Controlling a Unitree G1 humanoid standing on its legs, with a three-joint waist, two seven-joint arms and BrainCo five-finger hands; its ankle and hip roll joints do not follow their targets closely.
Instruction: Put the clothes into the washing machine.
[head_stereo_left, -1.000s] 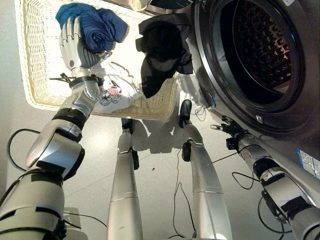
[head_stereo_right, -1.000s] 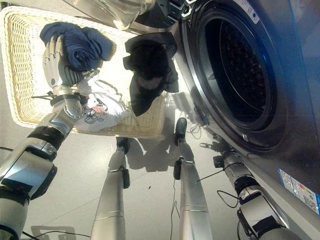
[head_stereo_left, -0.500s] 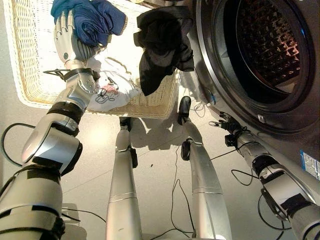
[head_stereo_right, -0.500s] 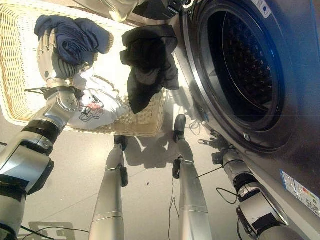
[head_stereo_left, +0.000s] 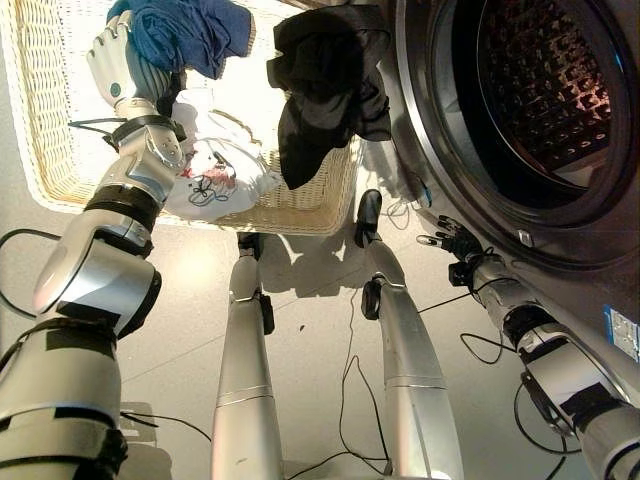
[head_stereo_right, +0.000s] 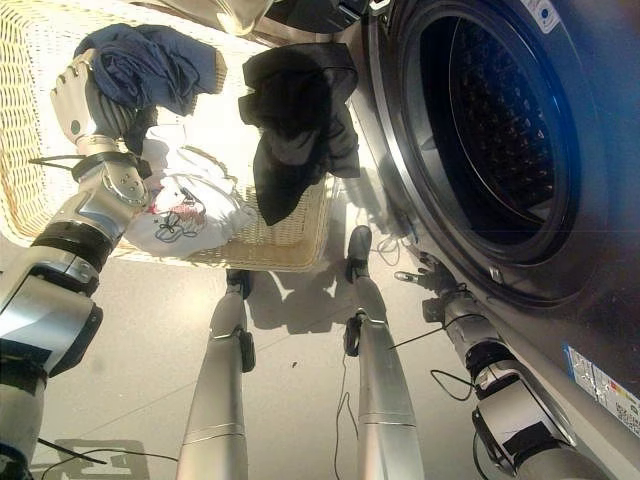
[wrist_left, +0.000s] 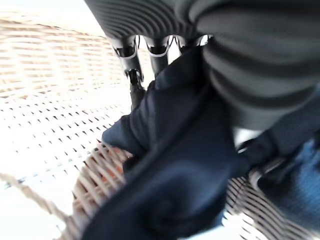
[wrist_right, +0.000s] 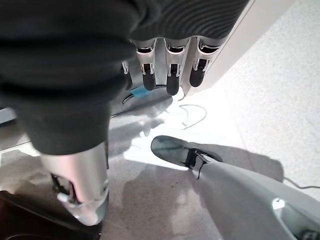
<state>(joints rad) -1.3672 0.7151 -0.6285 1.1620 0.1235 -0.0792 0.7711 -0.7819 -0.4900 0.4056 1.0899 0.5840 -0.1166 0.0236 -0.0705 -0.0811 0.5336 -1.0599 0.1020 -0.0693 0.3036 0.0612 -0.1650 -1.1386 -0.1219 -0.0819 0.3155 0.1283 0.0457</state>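
1. Compared with a second ago, the left hand (head_stereo_left: 118, 72) sits further toward the far left part of the wicker basket (head_stereo_left: 45, 120), but the blue garment (head_stereo_left: 185, 30) has stayed about where it was; some of that shift is just the camera moving.
2. That left hand is clamped on the blue garment: its fingers (wrist_left: 136, 82) curl into the dark blue cloth, which bunches up right against the palm and spills over past the fingertips toward the basket's far edge.
3. A white printed shirt (head_stereo_left: 215, 175) lies in the basket just below the hand, near the basket's front rim, tucked beside the left forearm.
4. A black garment (head_stereo_right: 295, 120) hangs over the basket's right rim, the side closest to the washing machine (head_stereo_right: 590, 230), with one end drooping down the outside of the wicker.
5. The washer door is open and the drum (head_stereo_left: 545, 80) is dark inside; I can't make out any clothes in there.
6. The right hand (head_stereo_left: 455, 243) is low by the machine's front, under the door opening, well apart from the basket. Its fingers (wrist_right: 171, 75) are straight and relaxed, holding nothing.
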